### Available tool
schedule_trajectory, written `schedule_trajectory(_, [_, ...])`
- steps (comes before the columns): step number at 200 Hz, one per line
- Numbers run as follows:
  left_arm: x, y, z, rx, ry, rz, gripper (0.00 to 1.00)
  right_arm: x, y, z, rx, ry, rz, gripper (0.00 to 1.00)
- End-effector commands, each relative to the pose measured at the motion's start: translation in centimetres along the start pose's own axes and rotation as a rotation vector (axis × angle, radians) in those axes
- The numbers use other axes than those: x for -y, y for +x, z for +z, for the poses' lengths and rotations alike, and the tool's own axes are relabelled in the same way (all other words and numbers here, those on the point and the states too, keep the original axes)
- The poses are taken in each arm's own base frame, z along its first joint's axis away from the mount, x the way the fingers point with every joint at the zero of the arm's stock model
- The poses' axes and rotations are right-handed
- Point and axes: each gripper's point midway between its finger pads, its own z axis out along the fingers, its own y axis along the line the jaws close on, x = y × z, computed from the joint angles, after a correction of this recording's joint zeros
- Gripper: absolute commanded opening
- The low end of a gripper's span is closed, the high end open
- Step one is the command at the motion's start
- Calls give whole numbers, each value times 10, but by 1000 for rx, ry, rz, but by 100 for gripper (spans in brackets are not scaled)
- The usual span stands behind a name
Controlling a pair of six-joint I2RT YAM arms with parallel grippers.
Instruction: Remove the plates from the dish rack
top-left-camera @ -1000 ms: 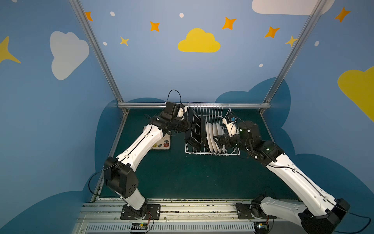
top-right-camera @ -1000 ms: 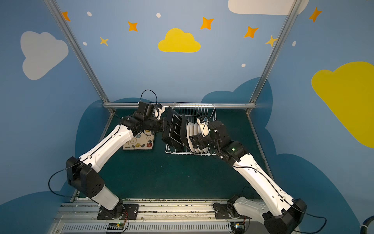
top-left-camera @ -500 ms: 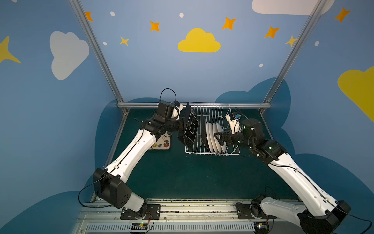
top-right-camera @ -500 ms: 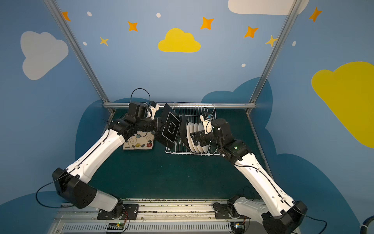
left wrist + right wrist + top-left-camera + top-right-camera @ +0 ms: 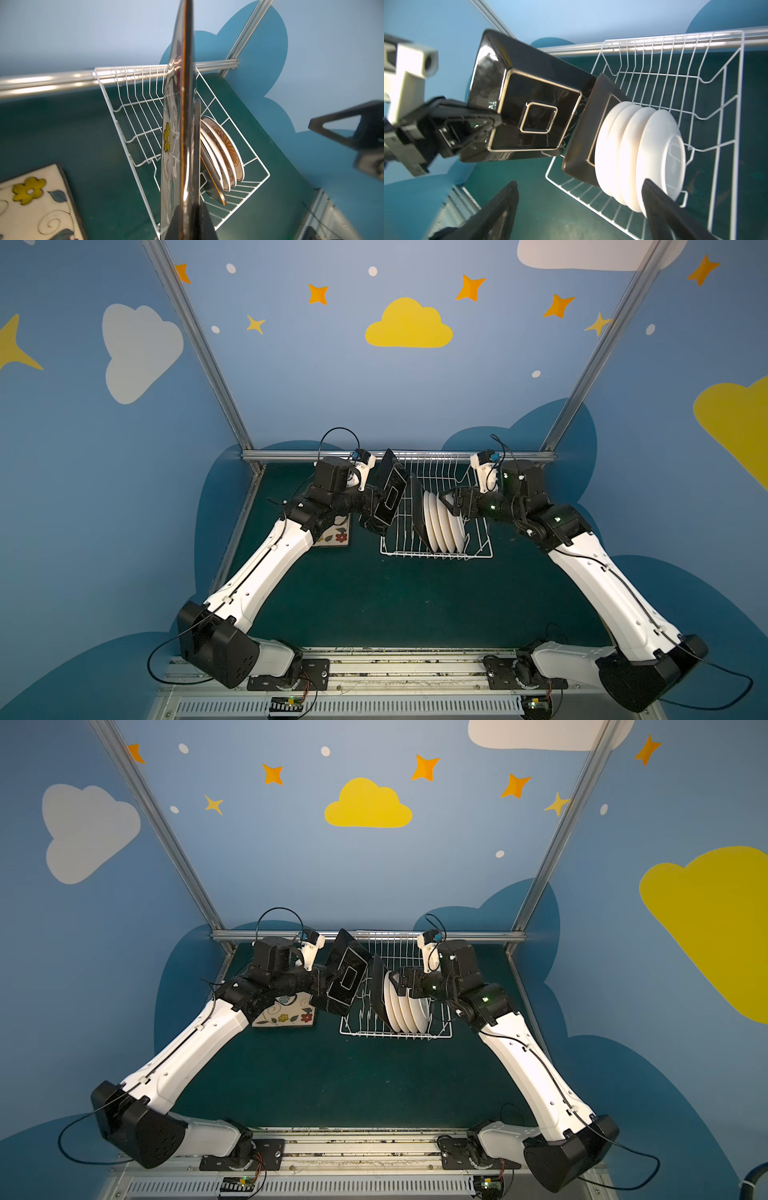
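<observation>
— White wire, the dish rack (image 5: 436, 556): in both top views it sits at centre frame, at the back of the green table (image 5: 395, 605). Contents?
— One racked square plate (image 5: 417, 510), black back showing, stands on edge. A row of round white plates (image 5: 445, 524) leans just right of it.
— Left gripper (image 5: 374, 510)?
— Clenched on the edge of the held plate (image 5: 390, 493). That plate is square and tilted, black back to the camera, over the rack's left rim, just left of centre frame.
— Right gripper (image 5: 449, 502)?
— Released, jaws wide, grasping nothing. It is right of centre, at the top of the round white plates. Whether it touches them cannot be told.
— Anything outside the rack?
— A flowered plate (image 5: 334, 537) lies flat and face up on the table. It is left of the rack and partly under the left arm (image 5: 282, 547).
— Left wrist view?
— The held plate is seen edge-on, its cream flowered face on one side. The rack lies behind it, and the round white plates show orange printed centres. The flowered plate is well apart from the rack.
— Right wrist view?
— The left gripper's fingers (image 5: 477, 124) pinch one edge of the held plate, whose black back carries pale-gold lines. It hangs clear of the wires, just beside the racked square plate. The right gripper's fingers (image 5: 660, 203) are spread, one in front of the outermost round plate.
</observation>
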Motion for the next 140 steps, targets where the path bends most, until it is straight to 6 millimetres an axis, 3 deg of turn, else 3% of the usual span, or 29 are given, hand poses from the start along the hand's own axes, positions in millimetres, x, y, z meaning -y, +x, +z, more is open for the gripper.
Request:
schedule_trajectory(1, [41, -81, -54, 328, 59, 247, 3, -6, 2, -3, -32, -45, 93, 92])
schedule_trajectory(39, [36, -85, -64, 383, -35, 358, 3, -8, -8, 2, -30, -97, 239, 92])
schedule_trajectory(86, [49, -89, -83, 512, -63, 530, 3, -11, -20, 4, -11, -162, 321, 92])
schedule_trajectory(140, [50, -68, -81, 569, -137, 807, 3, -15, -29, 5, -11, -221, 396, 92])
